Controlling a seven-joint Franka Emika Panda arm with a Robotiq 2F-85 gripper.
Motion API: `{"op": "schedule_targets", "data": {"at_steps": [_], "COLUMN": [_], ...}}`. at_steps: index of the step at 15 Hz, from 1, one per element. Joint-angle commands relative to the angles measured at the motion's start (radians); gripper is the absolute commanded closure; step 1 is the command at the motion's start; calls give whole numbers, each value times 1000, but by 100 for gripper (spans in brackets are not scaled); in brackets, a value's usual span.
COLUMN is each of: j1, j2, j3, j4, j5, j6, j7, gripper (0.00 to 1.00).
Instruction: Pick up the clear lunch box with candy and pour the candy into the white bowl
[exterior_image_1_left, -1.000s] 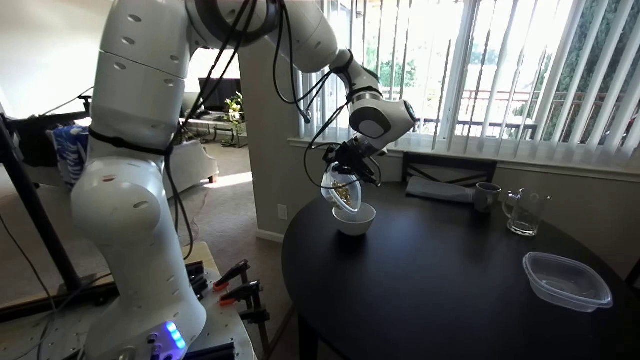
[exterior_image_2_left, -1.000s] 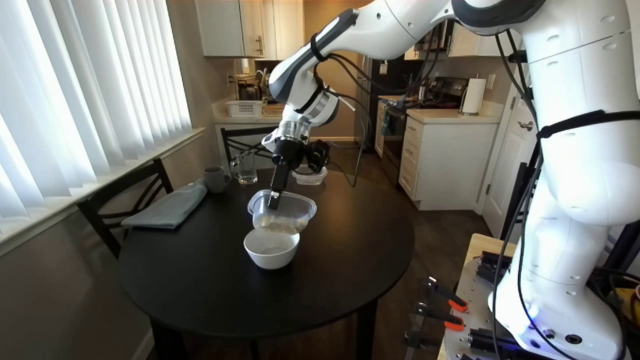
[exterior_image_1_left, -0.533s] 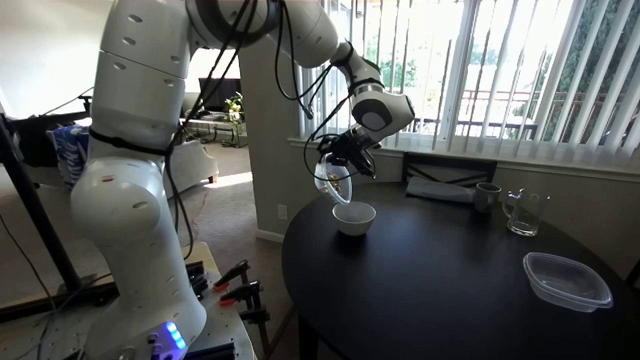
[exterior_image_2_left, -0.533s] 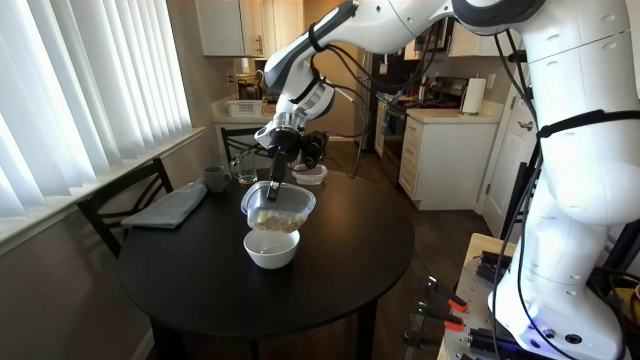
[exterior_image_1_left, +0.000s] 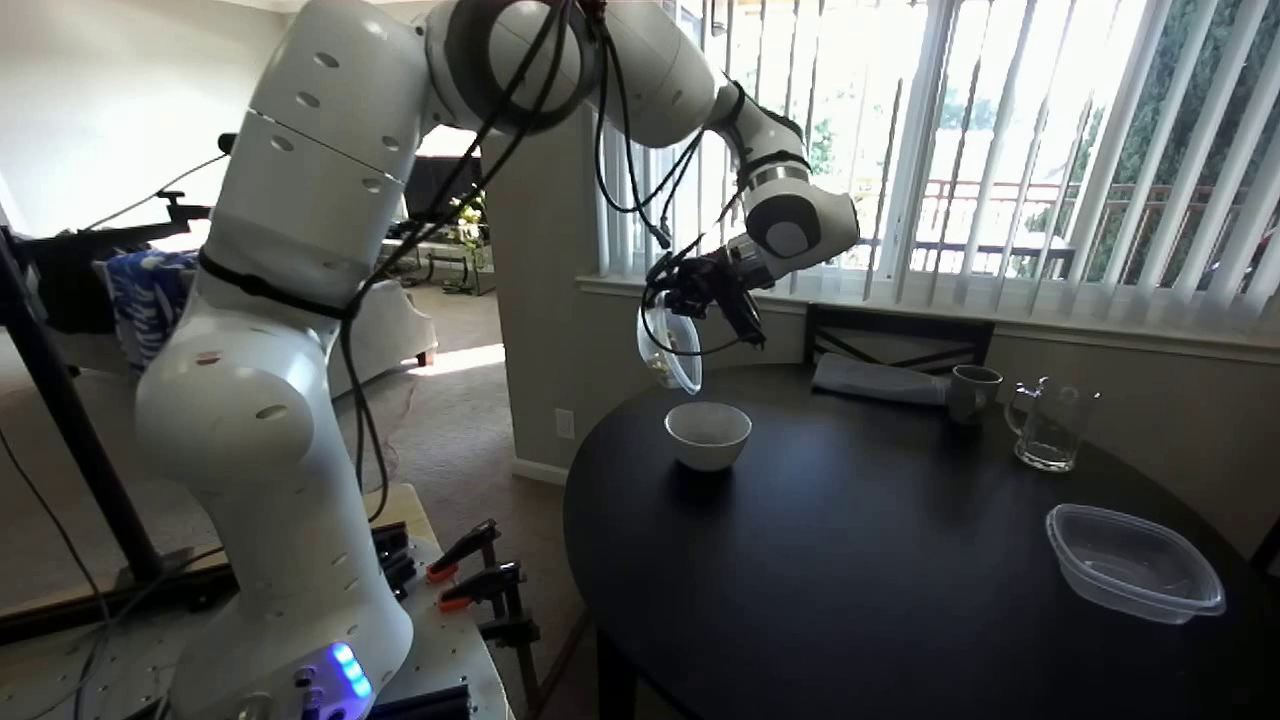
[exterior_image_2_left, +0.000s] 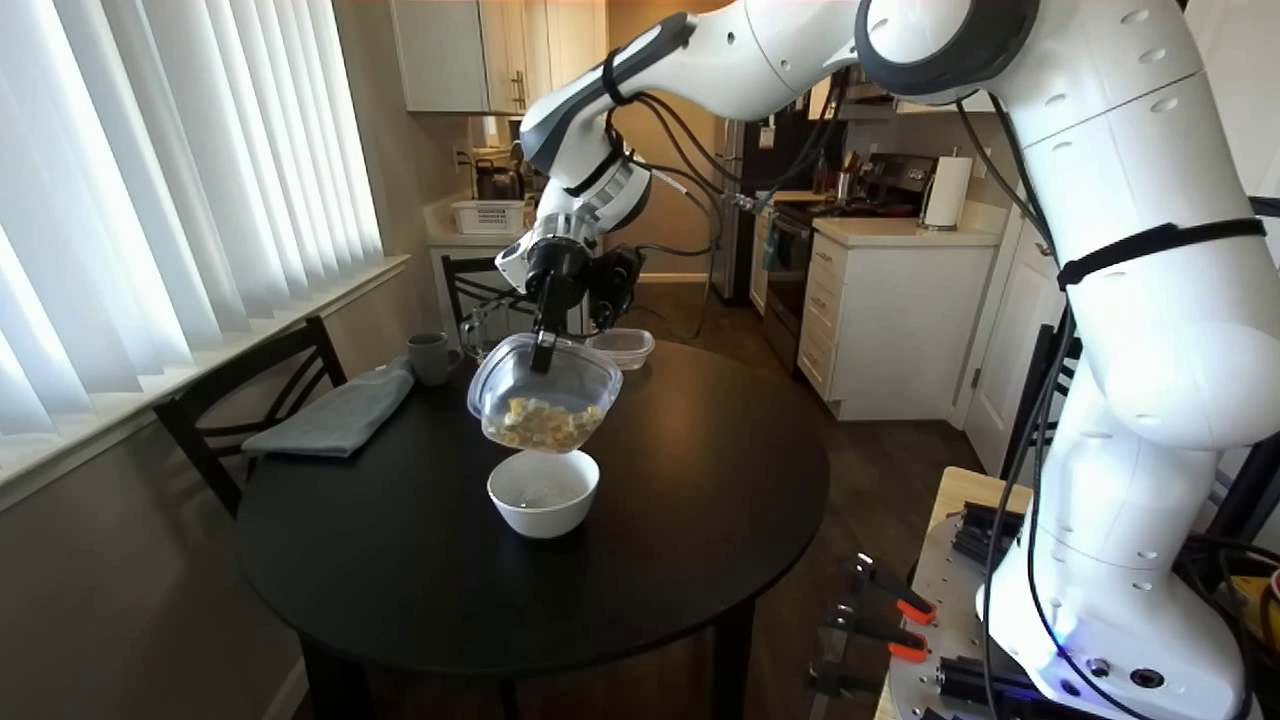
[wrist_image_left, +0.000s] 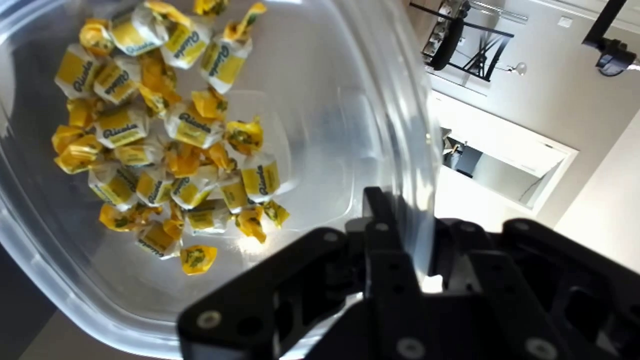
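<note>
The clear lunch box (exterior_image_1_left: 660, 345) is tilted steeply in the air, above and slightly to one side of the white bowl (exterior_image_1_left: 708, 440). It also shows in an exterior view (exterior_image_2_left: 520, 385) over the bowl's far rim (exterior_image_2_left: 543, 510). The yellow-and-white wrapped candy (wrist_image_left: 165, 135) lies heaped inside the box; it shows through the plastic in an exterior view (exterior_image_2_left: 545, 425). My gripper (wrist_image_left: 410, 220) is shut on the box's rim and wall, one finger inside and one outside. The bowl stands upright on the table, apart from the box; only white walls and a faint glint show inside it.
On the dark round table (exterior_image_1_left: 850, 600) stand a wider flat clear container (exterior_image_1_left: 1135, 565), a clear glass mug (exterior_image_1_left: 1050, 430), a grey mug (exterior_image_1_left: 973, 395) and a folded grey cloth (exterior_image_1_left: 875, 380). A chair (exterior_image_2_left: 270, 390) stands at the window side. Cables hang along the arm.
My gripper has lifted the box higher above the bowl and tilted it more steeply. The candy remains in the box. The bowl has not moved.
</note>
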Motion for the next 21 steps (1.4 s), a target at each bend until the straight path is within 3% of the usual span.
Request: {"op": "schedule_targets", "data": {"at_steps": [1,7,21], "j1": [-8,-25,-85], "j2": [139,258,354], "j3": [20,37,34], "j4": [166,291,383], "j5": [22,57,195], "j6": [-77,-94,-205], "j7": [29,59,257], "gripper": [96,96,96]}}
